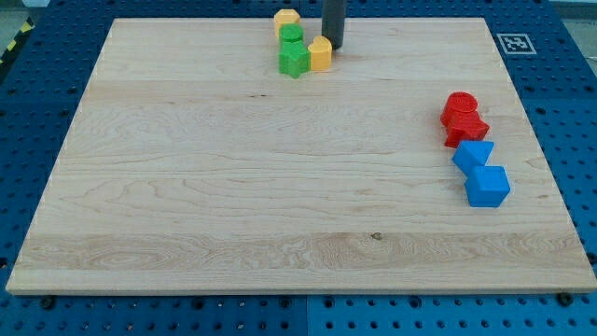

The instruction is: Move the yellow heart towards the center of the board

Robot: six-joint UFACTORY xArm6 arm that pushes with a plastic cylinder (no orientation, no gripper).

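1. Nearest me, the lower left of the tabletop (187, 243) carries no blocks, and the frame's middle is open too, so the centre can receive a block.
2. At the right of the frame sit two blue blocks, a blue cube (487, 185) and a second blue block (473, 154) touching it, with two red blocks (463, 118) stacked closely just above them. They are well apart from my work.
3. Farther back, upper middle of the frame, a cluster: a green star (294, 60), a green block (292, 35) above it, and a yellow block (286, 17) at the far edge.
4. The yellow heart (320, 53) touches the green star's right side.
5. There is no hand on this rig to open or close; my tip (332, 46) stands just beside the heart, at its upper right. I judge that placement suits a push down-frame toward centre.
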